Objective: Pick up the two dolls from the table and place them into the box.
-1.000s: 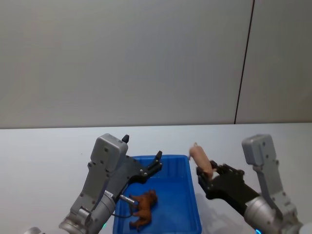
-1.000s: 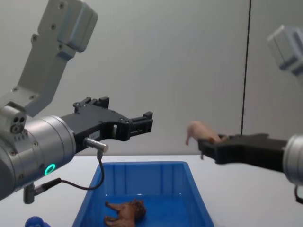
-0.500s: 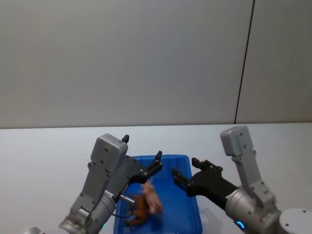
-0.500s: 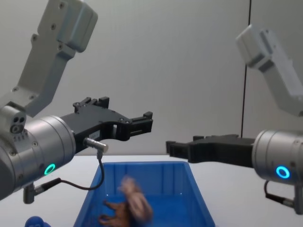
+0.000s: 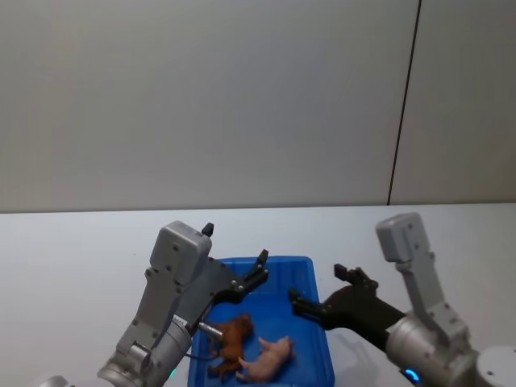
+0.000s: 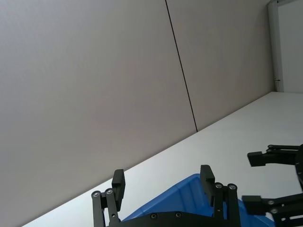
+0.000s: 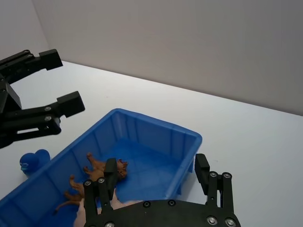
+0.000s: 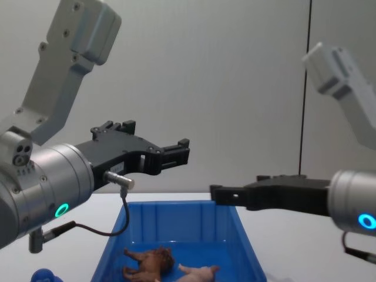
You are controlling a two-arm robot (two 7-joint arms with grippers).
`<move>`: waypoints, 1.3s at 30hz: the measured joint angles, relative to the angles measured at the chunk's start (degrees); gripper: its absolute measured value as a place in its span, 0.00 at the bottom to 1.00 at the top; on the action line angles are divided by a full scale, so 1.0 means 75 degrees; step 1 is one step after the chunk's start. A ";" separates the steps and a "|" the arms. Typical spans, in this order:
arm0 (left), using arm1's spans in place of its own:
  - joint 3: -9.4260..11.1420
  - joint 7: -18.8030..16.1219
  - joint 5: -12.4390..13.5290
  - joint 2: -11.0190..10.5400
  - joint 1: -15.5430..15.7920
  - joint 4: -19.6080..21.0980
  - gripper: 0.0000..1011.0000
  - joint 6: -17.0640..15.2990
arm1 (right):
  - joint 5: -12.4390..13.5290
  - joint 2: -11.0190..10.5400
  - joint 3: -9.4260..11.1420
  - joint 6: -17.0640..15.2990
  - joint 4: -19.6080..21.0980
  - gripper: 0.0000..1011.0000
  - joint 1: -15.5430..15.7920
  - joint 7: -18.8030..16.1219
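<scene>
Both dolls lie in the blue box point(image 5: 267, 261). The brown lion point(image 5: 229, 344) is on its side at the near left, and the pale pink pig point(image 5: 268, 360) rests just right of it. The chest view shows the lion point(image 8: 149, 264) and pig point(image 8: 197, 273) on the floor of the box point(image 8: 176, 204). My left gripper point(image 5: 260, 270) hovers open above the box's left part. The right gripper point(image 5: 316, 289) hangs open over its right rim, with nothing between its fingers. From the right wrist I see the box point(image 7: 156, 124), the lion point(image 7: 97, 170) and a bit of the pig point(image 7: 80, 213).
A small blue round object point(image 7: 33, 161) sits on the white table point(image 5: 72, 250) left of the box, near my body. A grey wall point(image 5: 242, 97) rises behind the table. Bare tabletop stretches right of the box point(image 7: 265, 156).
The right gripper carried the pig over the box and opened. The pig fell and came to rest beside the lion. The right gripper then drew back slightly right. The left arm stayed put.
</scene>
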State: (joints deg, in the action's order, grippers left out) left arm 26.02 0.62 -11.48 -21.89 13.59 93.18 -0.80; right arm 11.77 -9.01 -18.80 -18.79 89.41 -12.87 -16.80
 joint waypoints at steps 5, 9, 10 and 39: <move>0.0000 0.0000 0.0000 0.0000 0.0000 0.0000 0.99 0.0000 | 0.0148 -0.0316 0.0173 0.0164 0.0269 0.99 0.0274 -0.0078; 0.0000 0.0000 0.0000 0.0000 0.0000 -0.0001 0.99 0.0000 | 0.0289 -0.0596 0.0323 0.0305 0.0521 0.99 0.0506 -0.0125; 0.0000 0.0000 0.0000 0.0000 0.0000 0.0000 0.99 0.0000 | 0.0313 -0.0640 0.0343 0.0330 0.0560 0.99 0.0544 -0.0130; -0.0214 -0.0592 -0.0254 -0.0686 -0.0798 0.0952 0.99 -0.0883 | 0.0664 -0.1267 0.0672 0.0653 0.1144 0.99 0.1117 -0.0217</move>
State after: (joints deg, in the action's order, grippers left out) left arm 24.42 -3.82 -13.39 -27.04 7.61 100.32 -7.42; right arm 16.75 -18.51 -13.76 -13.89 97.99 -4.50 -18.43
